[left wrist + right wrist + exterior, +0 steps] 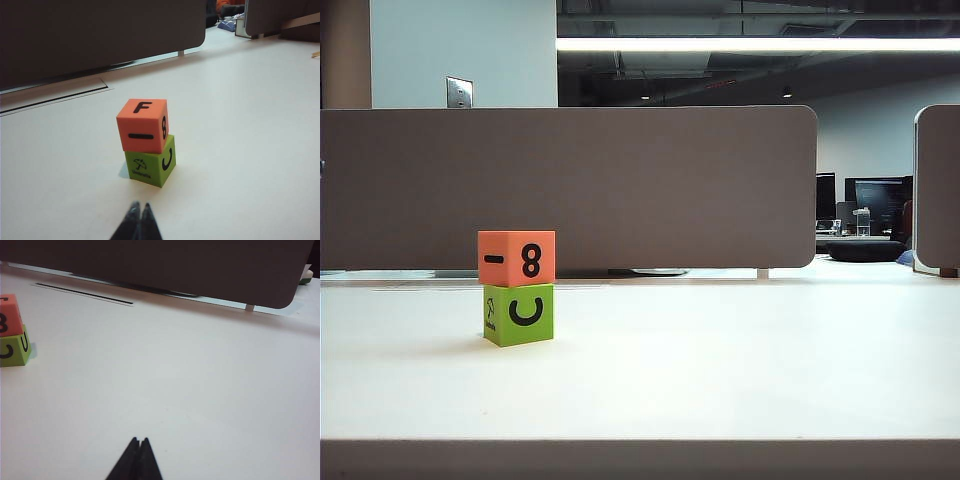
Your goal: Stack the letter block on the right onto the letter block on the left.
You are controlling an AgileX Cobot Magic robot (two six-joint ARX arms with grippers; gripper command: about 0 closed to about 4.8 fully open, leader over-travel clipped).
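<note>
Pale table [740,370] before us: our orange block [516,258] sits on the green block [518,315], slightly offset. We judge stacking done. Our left gripper [139,205] and right gripper [138,440] stand pinched, empty, apart from the stack.

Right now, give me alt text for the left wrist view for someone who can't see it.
An orange letter block with F on top sits stacked, slightly askew, on a green letter block on a white table. The left gripper is shut, short of the stack, holding nothing; a dark divider panel stands behind.
</note>
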